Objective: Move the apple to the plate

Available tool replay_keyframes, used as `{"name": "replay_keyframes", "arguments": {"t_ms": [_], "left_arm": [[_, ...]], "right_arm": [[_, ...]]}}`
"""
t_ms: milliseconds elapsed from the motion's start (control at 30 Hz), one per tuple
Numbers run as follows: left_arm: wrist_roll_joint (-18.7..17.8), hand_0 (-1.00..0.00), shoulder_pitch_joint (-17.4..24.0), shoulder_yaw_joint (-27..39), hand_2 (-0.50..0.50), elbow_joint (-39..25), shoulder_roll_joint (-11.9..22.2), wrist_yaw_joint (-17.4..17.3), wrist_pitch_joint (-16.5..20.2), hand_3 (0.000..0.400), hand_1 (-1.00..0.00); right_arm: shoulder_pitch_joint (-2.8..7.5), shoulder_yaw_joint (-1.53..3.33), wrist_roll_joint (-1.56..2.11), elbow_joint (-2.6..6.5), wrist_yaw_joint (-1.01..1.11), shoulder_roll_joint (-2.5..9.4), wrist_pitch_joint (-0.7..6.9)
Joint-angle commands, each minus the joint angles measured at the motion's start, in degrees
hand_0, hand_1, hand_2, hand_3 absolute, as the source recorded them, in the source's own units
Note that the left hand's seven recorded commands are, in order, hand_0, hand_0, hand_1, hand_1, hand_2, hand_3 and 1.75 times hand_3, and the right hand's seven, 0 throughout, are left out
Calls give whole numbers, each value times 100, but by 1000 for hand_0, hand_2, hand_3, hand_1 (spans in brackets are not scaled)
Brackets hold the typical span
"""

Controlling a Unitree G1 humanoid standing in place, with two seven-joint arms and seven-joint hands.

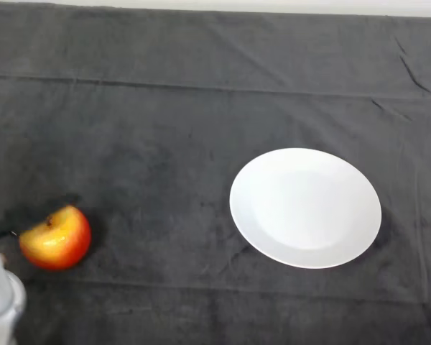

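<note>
apple (55, 238) sits far left beside the arm (1, 300) for reach; plate (305, 207) waits apart; hand's state can't be told.

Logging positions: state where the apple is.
In the head view the apple lies on the dark cloth at far left, well apart from the white plate.

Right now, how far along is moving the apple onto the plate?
Nothing looks done yet. The apple lies on the dark cloth at the view's left, well apart from the white plate, which holds nothing. Only a bit of the silver-grey arm shows at the lower left beside the apple; whether the hand has hold of it cannot be seen. Still left: grasp, carry right, set on the plate.
</note>
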Motion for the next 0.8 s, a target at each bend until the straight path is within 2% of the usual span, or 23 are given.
{"name": "replay_keyframes", "arguments": {"t_ms": [33,167,467,800], "left_arm": [[152,0,208,-124,0,-271,205,-123,151,0,0],[192,0,248,-219,0,-250,318,-326,390,0,0],[352,0,197,-386,0,44,388,-541,852,0,0],[442,0,86,-488,0,388,383,-674,1149,0,0]], "right_arm": [[53,-63,52,-160,-28,-59,-18],[59,-59,50,-179,-39,-52,-15],[68,-51,48,-211,-60,-40,-7],[75,-45,48,-234,-76,-32,-2]]}}
